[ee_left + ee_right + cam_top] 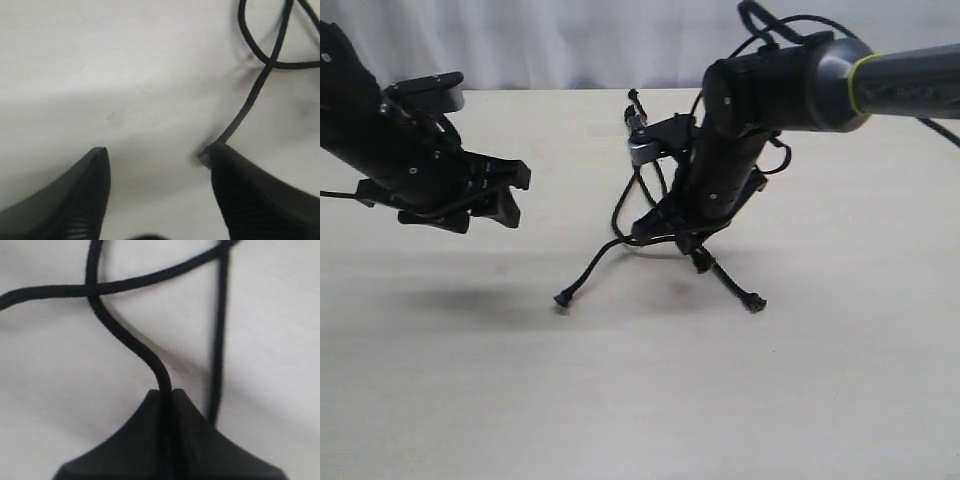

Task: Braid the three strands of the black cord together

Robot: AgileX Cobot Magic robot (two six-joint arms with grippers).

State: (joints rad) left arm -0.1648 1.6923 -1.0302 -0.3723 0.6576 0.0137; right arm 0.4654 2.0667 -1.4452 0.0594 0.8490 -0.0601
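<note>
Your right hand [693,243] is a little above the desk [840,400] with its jaws pressed together on one strand [125,337]. The right wrist view shows that strand curving straight in between the closed fingers [140,435]. A second strand [219,340] runs just beside the right hand and passes behind one finger, and a third crosses over the gripped one a little way out from the right hand.

The black cord [620,205] lies on the desk around and under the right hand. Its loops show just to the left of the right hand, and its joined end [636,118] sits beyond the right hand, toward the back of the desk. It is too small to make out clearly. One strand tip [563,298] rests in front of the right hand and off to its left. Another tip [757,303] rests in front and slightly to its right.

Your left hand [517,195] hangs above the desk, well to the left of the right hand, jaws spread wide — only bare desk shows between its fingers [95,200]. In the left wrist view a tip shows at the edge of one finger; you cannot tell contact from that view.
</note>
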